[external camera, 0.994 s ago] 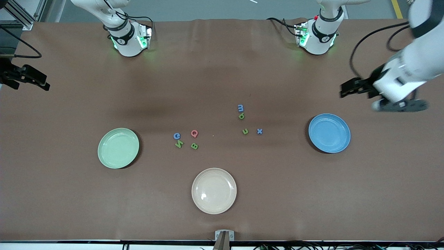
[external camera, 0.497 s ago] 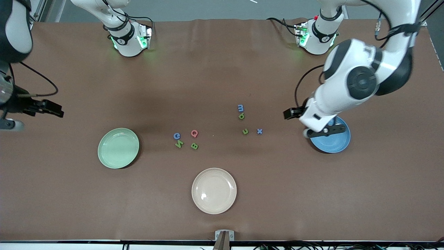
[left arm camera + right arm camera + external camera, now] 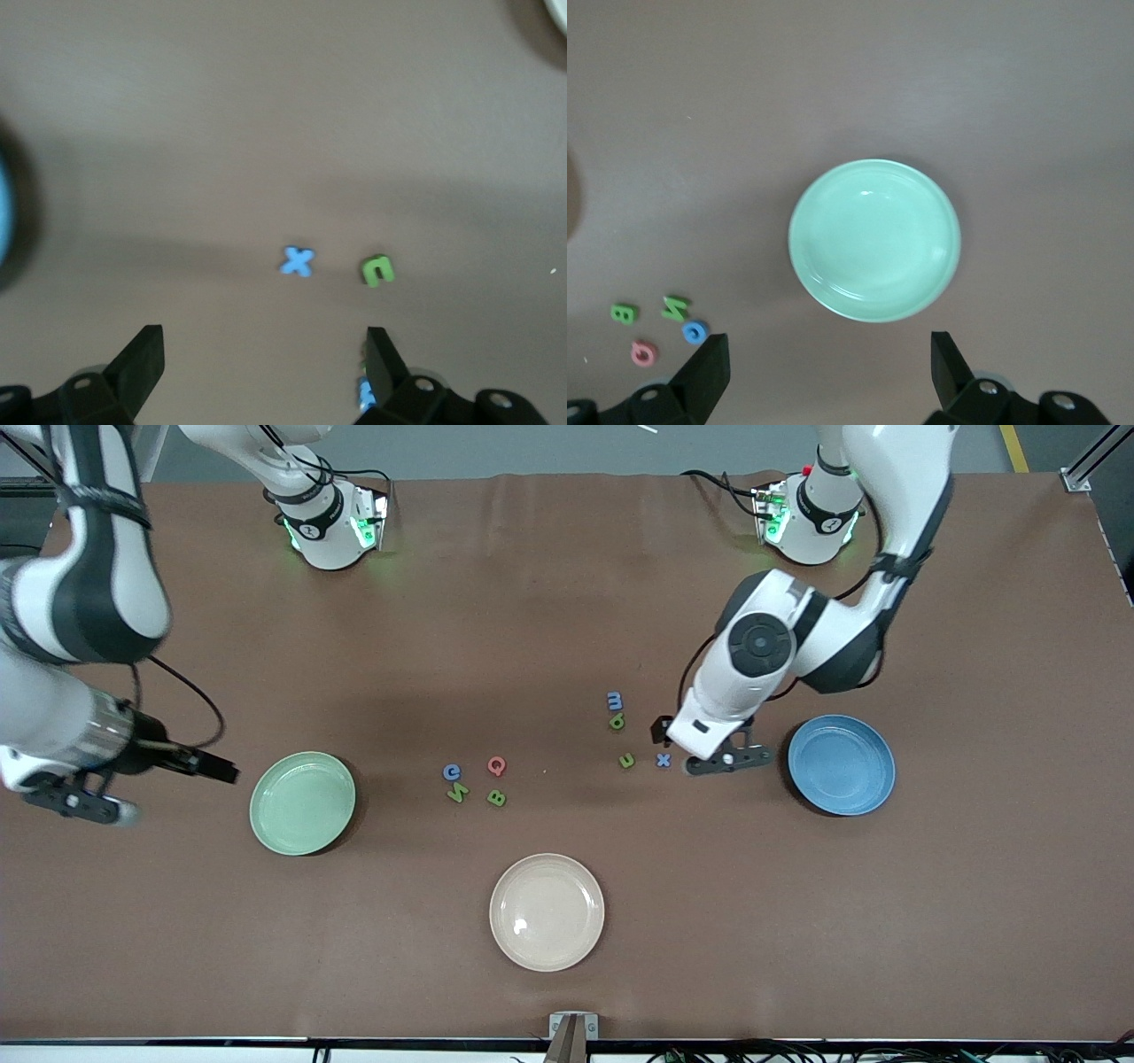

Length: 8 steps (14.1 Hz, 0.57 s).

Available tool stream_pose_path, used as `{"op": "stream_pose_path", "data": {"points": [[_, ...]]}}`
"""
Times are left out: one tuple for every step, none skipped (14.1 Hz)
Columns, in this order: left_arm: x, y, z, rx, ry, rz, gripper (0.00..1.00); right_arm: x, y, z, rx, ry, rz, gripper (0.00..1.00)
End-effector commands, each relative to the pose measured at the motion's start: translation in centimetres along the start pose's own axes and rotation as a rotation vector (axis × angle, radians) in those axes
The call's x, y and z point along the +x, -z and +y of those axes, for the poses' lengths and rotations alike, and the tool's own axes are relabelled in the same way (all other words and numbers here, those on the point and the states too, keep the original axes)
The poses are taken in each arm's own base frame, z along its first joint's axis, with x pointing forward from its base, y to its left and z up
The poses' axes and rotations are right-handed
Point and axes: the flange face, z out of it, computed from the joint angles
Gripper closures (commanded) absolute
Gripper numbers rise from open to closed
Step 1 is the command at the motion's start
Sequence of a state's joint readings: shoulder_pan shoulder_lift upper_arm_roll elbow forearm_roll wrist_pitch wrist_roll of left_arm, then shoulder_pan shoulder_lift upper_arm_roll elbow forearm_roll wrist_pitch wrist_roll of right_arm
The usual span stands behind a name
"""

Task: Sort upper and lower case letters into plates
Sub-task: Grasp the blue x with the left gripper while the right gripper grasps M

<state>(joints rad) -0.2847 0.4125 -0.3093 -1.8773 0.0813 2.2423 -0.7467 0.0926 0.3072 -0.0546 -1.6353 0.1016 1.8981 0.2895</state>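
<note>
Front view, from the right arm's end of the table to the left arm's end. The right gripper [image 3: 226, 772] hangs over bare brown table covering [image 3: 567, 602] just beside the pale mint green round plate [image 3: 302, 803], on the side toward the right arm's end; in the right wrist view its two black fingers [image 3: 709, 367] stand wide apart with nothing between them, and the mint plate [image 3: 874, 239] lies whole ahead of them. This plate holds nothing.

Toward the middle lies a cluster of four small foam letters: a blue G [image 3: 452, 771], a green N [image 3: 457, 792], a red Q [image 3: 496, 765] and a green B [image 3: 497, 798]. Nearer to the camera than these lies the cream-beige round plate [image 3: 547, 911], also holding nothing.

Farther toward the left arm's end lie a blue m [image 3: 615, 701] touching a green letter [image 3: 617, 722] whose form cannot be told, then a green n [image 3: 626, 760] and a blue x [image 3: 663, 760] side by side.

The left gripper [image 3: 663, 730] is over the table just beside the blue x; in the left wrist view its black fingers [image 3: 140, 363] are spread apart and unloaded, with the x [image 3: 298, 261] and the n [image 3: 377, 269] ahead of them. The sky blue round plate [image 3: 841, 764] lies near this gripper, toward the left arm's end, and holds nothing.
</note>
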Motion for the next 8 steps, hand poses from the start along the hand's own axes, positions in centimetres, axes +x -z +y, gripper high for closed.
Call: {"op": "stream_pose_path", "data": {"points": [[0.0,-2.9,0.3,0.029,-0.019,0.023,0.0,0.7,-5.1,-3.9,-0.002,-0.068,-0.008,0.0],[-0.4,-4.4,0.1,0.045,-0.04,0.03,0.0,0.3,-6.9,-6.1,-0.01,-0.093,-0.011,0.0],[-0.8,-5.9,0.2,0.037,-0.051,0.034,0.0,-0.3,-8.4,-8.2,-0.014,-0.114,-0.008,0.0],[-1.0,-6.8,0.3,0.021,-0.057,0.043,0.0,-1.0,-9.9,-10.2,-0.016,-0.137,-0.003,0.0],[-1.1,-7.6,0.1,0.008,-0.056,0.048,0.0,-2.0,-11.3,-12.5,-0.008,-0.162,0.017,0.0],[-1.2,-8.1,0.1,0.001,-0.057,0.048,0.0,-2.4,-12.6,-13.4,-0.004,-0.195,0.028,0.0],[-1.2,-8.7,0.0,0.002,-0.055,0.043,0.03,-3.1,-13.5,-14.6,-0.005,-0.197,0.03,0.0],[-1.2,-9.1,0.0,0.006,-0.063,0.044,0.05,-3.3,-14.4,-15.0,-0.011,-0.19,0.025,0.0]]}}
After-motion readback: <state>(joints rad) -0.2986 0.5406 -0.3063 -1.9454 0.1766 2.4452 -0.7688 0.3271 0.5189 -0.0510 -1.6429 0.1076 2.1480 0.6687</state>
